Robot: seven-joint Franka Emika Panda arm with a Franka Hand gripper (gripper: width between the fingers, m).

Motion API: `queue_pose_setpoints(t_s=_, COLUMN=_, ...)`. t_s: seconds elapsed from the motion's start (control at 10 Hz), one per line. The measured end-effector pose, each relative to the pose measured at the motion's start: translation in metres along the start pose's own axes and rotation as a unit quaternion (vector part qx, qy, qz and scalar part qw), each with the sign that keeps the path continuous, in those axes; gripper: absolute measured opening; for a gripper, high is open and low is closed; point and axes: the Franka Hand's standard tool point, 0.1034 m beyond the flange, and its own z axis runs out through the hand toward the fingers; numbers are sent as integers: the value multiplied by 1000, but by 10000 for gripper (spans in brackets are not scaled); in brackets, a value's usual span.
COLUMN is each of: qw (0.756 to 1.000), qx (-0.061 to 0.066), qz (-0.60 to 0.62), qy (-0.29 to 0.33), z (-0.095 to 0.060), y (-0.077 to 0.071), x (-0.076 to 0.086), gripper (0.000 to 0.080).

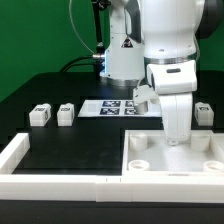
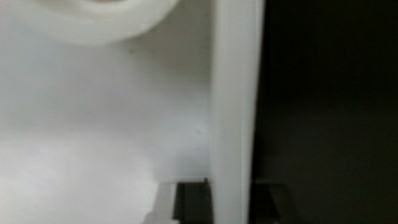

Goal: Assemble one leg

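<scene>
White fence: an L-shaped rail (image 1: 60,183) lies nearest the camera, to the exterior view's left of the panel, and reaches the panel's front edge.
Panel: a large white square (image 1: 205,158) with a raised rim and corner sockets lies flat on the black tabletop (image 1: 80,145).
Gripper: it (image 1: 178,138) is low over the panel's far edge. The wrist view shows the rim (image 2: 237,100) running straight beneath it, with a round socket (image 2: 107,15) on the inner side and bare tabletop on the outer. The jaws may straddle the rim, but I cannot tell whether they are spread or pressed together. No leg shows between them.
Nearest leg: a white block (image 1: 205,112) stands just beyond the panel's far edge, to the exterior view's right of the gripper.
Wrist camera: it (image 1: 145,97) is fixed to the hand on the exterior view's left of the arm. It is part of the hand, not a leg, and it is partly hidden.
Two legs: one (image 1: 40,115) and another (image 1: 66,113) stand side by side, well apart from the panel on the exterior view's left, with their tags facing the camera.
Marker board: it (image 1: 110,106) lies flat between the two legs and the wrist camera.
Coming move: reaching the nearest leg likely calls for lifting clear of the panel, then travelling away from the camera and rightward. That leg lies on its side, pointing away from the camera.
</scene>
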Motion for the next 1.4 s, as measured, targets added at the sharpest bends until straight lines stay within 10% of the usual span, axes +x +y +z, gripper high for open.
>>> queue_pose_setpoints(t_s=0.2, qw=1000, qx=0, qz=1, qy=0, z=0, y=0, x=-1, gripper=133)
queue_pose_setpoints(t_s=0.6, qw=1000, qx=0, qz=1, qy=0, z=0, y=0, x=-1, gripper=615)
queue_pose_setpoints(t_s=1.2, qw=1000, qx=0, qz=2, qy=0, z=0, y=0, x=-2, gripper=649)
queue_pose_setpoints(t_s=1.4, qw=999, qx=-12, qz=35, qy=-5, z=-21, y=-3, x=2, gripper=649)
